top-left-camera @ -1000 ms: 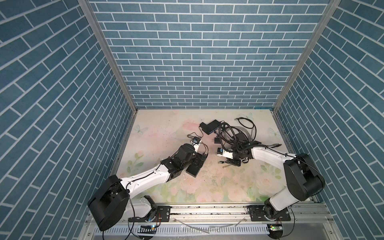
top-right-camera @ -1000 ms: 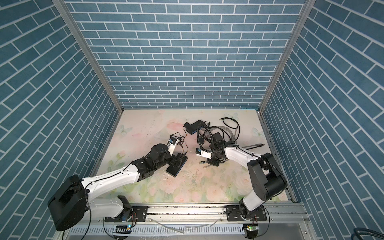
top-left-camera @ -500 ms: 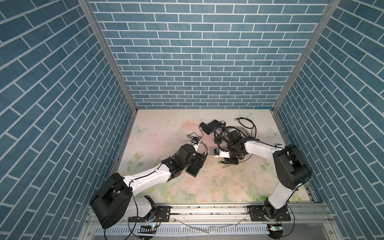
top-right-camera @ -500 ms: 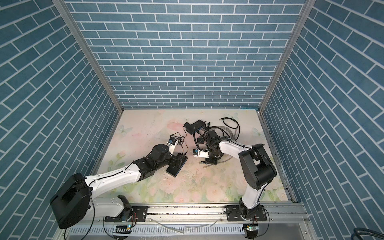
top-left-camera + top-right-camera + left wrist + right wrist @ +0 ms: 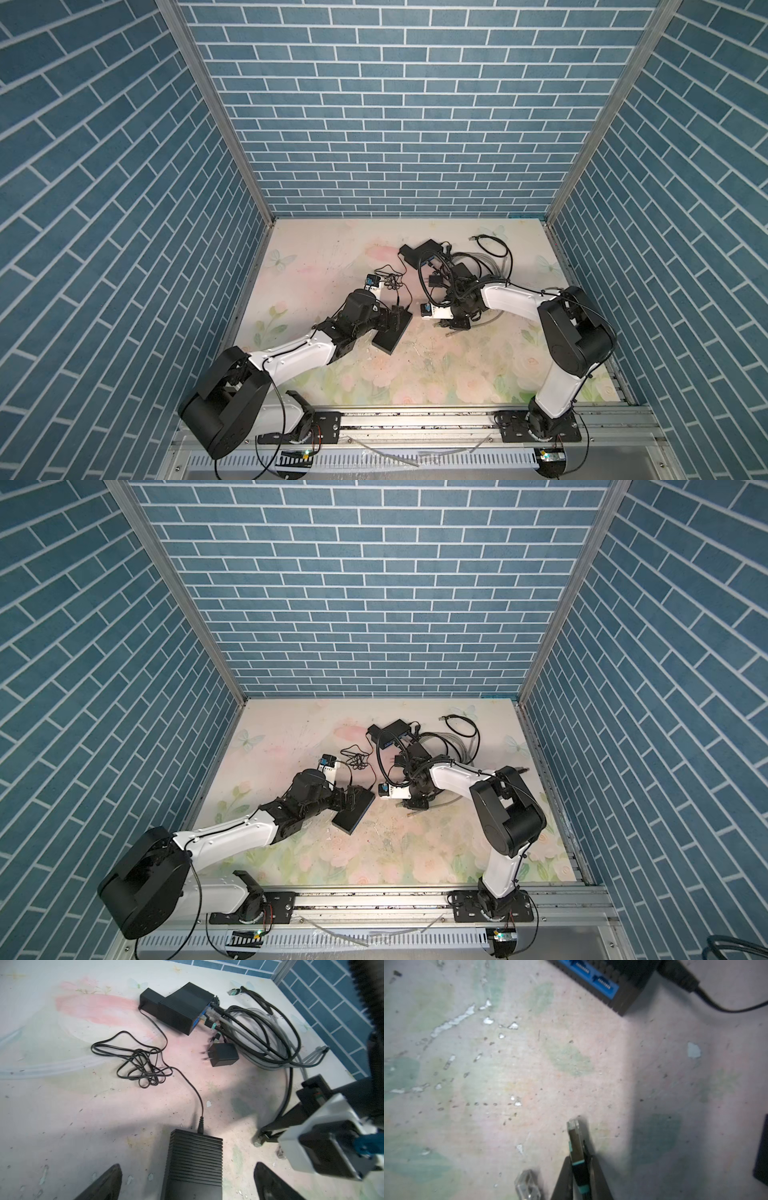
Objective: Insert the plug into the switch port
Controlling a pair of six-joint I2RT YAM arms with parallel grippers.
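Just changed: across the top views the right arm [image 5: 515,299] folded its elbow inward and upward, while its tip stayed at one spot on the table [image 5: 374,386] beside the cable pile [image 5: 478,266]. The left arm [image 5: 299,365] hardly moved.
Right tool [image 5: 579,1159]: pressed together on the plug [image 5: 576,1142], with a finger against each side of its body. The clear tip poked out ahead, low over the table.
Meaning: the grasp looked made and the carry not begun, so alignment and insertion were still to come.
Plug's place: in the right tool, well apart from the switch [image 5: 623,1001], whose blue ports [image 5: 593,978] looked empty.
Left tool [image 5: 187,1165]: spread wide, one finger on each side of the switch with table showing in both gaps. It was probably there to brace rather than to clamp.
Nearby: a loose clear plug [image 5: 527,1186] lay just beside the right tool. A second switch [image 5: 182,1007] with cables already seated lay farther back, with a wall adapter [image 5: 223,1057] near it.
Surface: pale floral print, scuffed, with chipped patches and dark specks.
Room: blue brick-pattern walls [image 5: 395,124] on three sides, and a metal rail [image 5: 415,419] at the front carried both arm bases.
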